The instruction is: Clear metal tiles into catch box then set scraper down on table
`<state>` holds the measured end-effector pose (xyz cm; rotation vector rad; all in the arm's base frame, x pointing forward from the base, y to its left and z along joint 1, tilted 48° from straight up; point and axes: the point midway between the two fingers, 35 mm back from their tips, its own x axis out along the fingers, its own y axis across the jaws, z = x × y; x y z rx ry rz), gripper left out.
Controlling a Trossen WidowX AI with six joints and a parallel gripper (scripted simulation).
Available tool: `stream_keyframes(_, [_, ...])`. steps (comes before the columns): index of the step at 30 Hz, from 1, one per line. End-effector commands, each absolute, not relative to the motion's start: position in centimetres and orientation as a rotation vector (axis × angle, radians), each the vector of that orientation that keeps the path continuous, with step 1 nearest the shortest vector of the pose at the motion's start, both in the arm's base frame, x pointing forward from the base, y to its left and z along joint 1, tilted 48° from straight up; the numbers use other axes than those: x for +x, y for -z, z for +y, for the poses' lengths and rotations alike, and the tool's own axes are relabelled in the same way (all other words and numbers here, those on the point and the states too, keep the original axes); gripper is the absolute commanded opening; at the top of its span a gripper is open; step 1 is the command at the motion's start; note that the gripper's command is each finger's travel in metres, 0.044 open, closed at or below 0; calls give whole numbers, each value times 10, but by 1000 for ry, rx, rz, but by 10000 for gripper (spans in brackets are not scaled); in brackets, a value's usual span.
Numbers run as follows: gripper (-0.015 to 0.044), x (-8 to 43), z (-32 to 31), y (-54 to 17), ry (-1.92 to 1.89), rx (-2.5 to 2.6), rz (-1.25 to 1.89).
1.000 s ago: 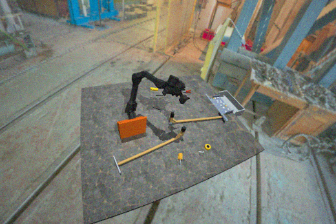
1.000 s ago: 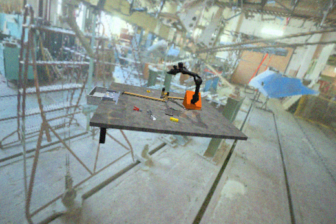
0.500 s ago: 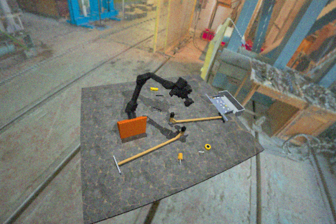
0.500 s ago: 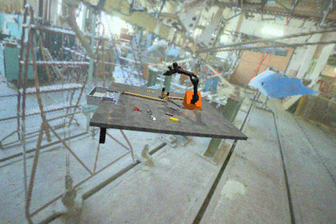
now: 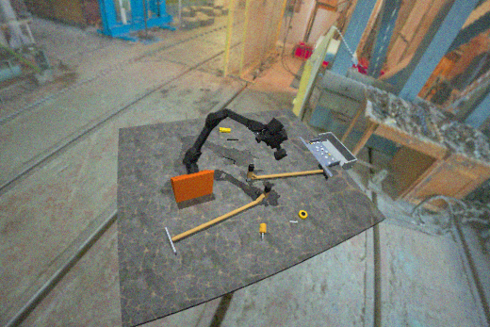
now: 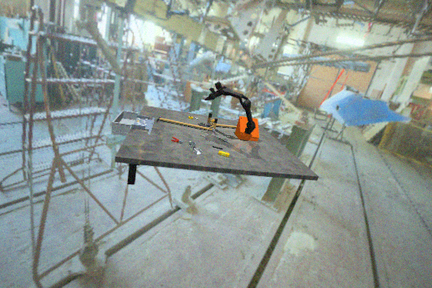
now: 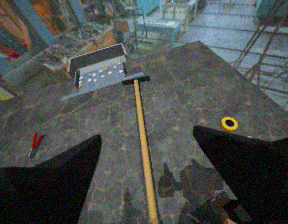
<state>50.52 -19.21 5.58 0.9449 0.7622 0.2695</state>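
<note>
A steel bench plate (image 5: 321, 151) with several small metal tiles lies at the table's far right. The grey catch box (image 5: 340, 147) adjoins its far end. One wooden-handled scraper (image 5: 287, 174) lies with its blade against the plate's near end. It also shows in the wrist view (image 7: 142, 135), running toward the plate (image 7: 97, 77) and the box (image 7: 97, 54). A second, longer scraper (image 5: 217, 218) lies nearer the table's front. My gripper (image 5: 279, 147) (image 7: 148, 134) hovers open and empty above the first scraper's handle.
An orange block (image 5: 192, 186) stands beside the arm's base. A yellow ring (image 5: 302, 214) and a small yellow-handled tool (image 5: 262, 228) lie near the front right. Red pliers (image 7: 33, 142) lie to the left in the wrist view. A yellow piece (image 5: 224, 130) lies behind the arm.
</note>
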Motion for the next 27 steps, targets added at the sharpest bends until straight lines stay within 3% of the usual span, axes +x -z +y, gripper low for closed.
stream_keyframes(1, [440,515,-182,-43,-268,942,809])
stream_keyframes(27, [440,551,-104,26,-264,906,1095])
